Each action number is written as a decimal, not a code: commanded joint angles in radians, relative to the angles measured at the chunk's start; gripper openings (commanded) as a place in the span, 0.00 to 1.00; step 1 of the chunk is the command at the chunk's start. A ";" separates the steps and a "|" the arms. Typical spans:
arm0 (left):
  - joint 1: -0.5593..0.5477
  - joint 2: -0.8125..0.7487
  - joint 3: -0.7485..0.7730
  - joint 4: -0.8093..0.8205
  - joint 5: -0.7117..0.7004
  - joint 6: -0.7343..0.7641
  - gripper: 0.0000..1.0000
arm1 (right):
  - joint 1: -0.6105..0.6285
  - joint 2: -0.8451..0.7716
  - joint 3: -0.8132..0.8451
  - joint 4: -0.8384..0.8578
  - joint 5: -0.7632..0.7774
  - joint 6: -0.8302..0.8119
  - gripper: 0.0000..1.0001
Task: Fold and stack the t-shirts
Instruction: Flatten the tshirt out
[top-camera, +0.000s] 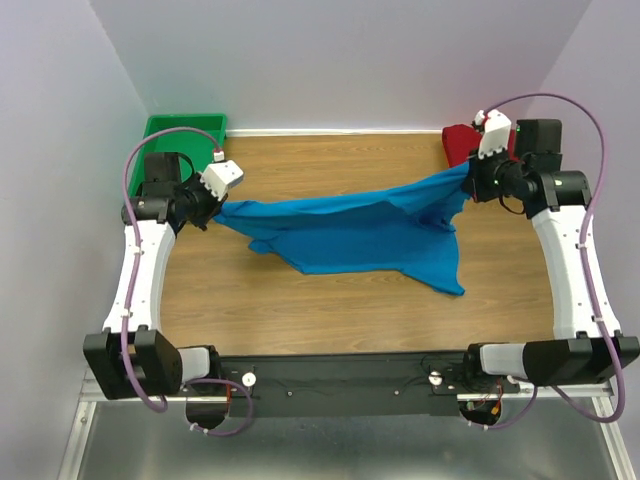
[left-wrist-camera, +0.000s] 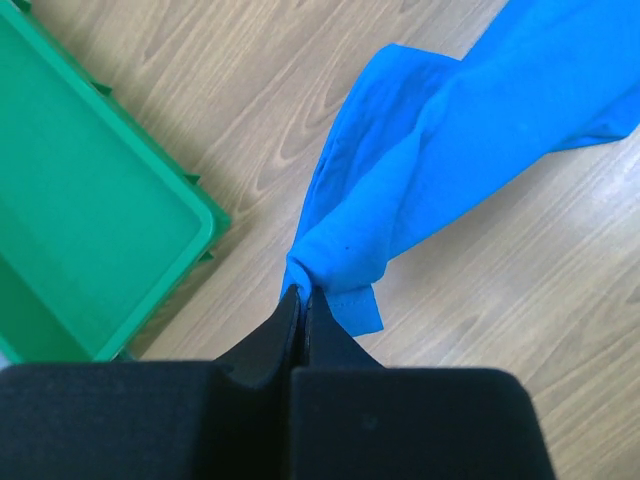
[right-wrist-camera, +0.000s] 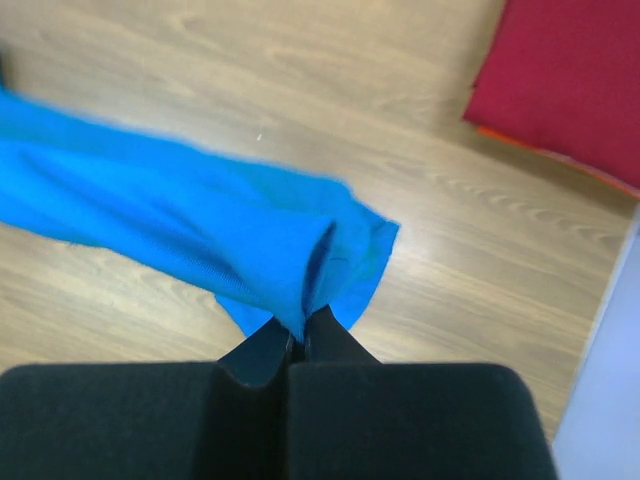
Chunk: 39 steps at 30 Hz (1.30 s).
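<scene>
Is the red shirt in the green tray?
No, the red shirt lies at the far right corner, opposite the green tray.

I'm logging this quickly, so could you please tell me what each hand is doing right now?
Left hand: closed on the blue t-shirt.
Right hand: closed on the opposite end of it.

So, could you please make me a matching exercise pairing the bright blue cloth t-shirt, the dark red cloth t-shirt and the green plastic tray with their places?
1. bright blue cloth t-shirt
2. dark red cloth t-shirt
3. green plastic tray

A. far left corner of the wooden table
B. stretched between left gripper and right gripper
C. far right corner

Pairs: 1-B, 2-C, 3-A.
</scene>
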<state>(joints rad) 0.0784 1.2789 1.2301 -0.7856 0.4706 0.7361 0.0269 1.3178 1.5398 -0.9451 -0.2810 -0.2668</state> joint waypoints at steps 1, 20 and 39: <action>0.012 -0.081 0.040 -0.049 -0.024 0.008 0.00 | -0.012 -0.038 0.121 -0.018 0.118 0.037 0.01; 0.015 -0.321 0.259 0.109 0.002 -0.334 0.00 | -0.016 -0.025 0.546 0.008 0.252 0.100 0.01; -0.008 0.423 0.888 0.342 0.048 -0.490 0.00 | -0.016 0.592 1.050 0.244 0.331 0.132 0.01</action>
<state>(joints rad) 0.0685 1.5734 1.9316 -0.5064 0.5274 0.3065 0.0238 1.8488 2.4992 -0.8532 -0.0154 -0.1604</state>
